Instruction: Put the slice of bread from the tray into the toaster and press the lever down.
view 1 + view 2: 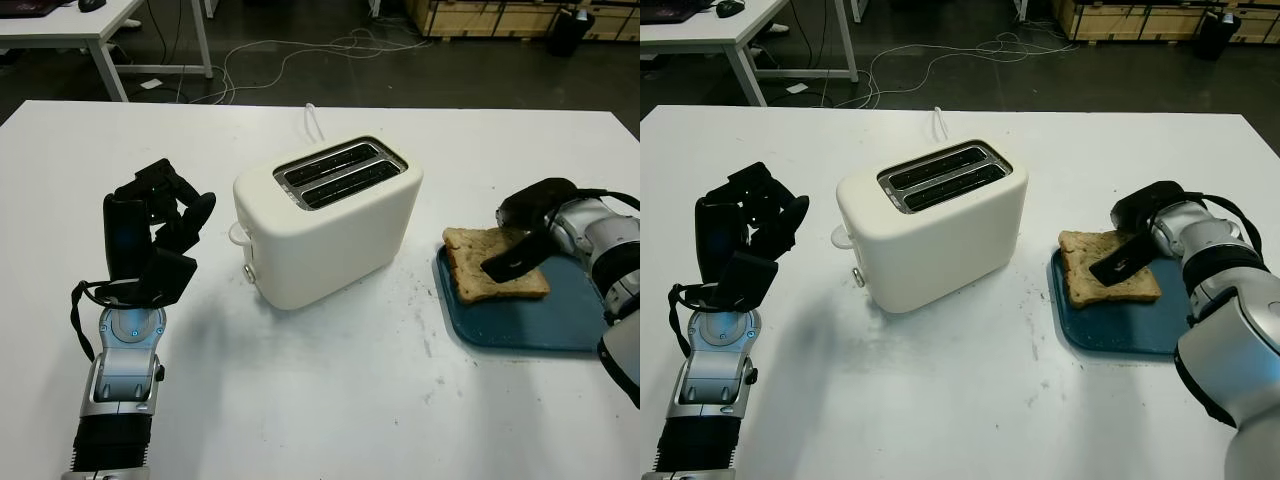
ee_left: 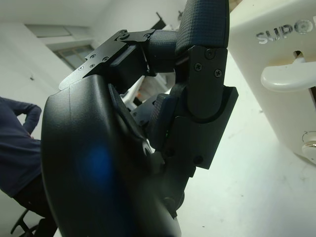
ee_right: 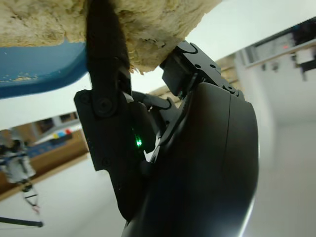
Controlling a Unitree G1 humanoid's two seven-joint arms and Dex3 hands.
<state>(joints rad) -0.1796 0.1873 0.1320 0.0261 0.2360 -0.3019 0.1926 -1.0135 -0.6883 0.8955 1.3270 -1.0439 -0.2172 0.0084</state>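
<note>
The right hand is closing on the slice of bread, which lies on the blue tray to the right of the toaster; one finger lies across its top and others reach under its edge. So shallow a pinch could tear or drop the soft slice on lifting. The left hand, clenched and holding nothing, waits above the counter near the lever.
</note>
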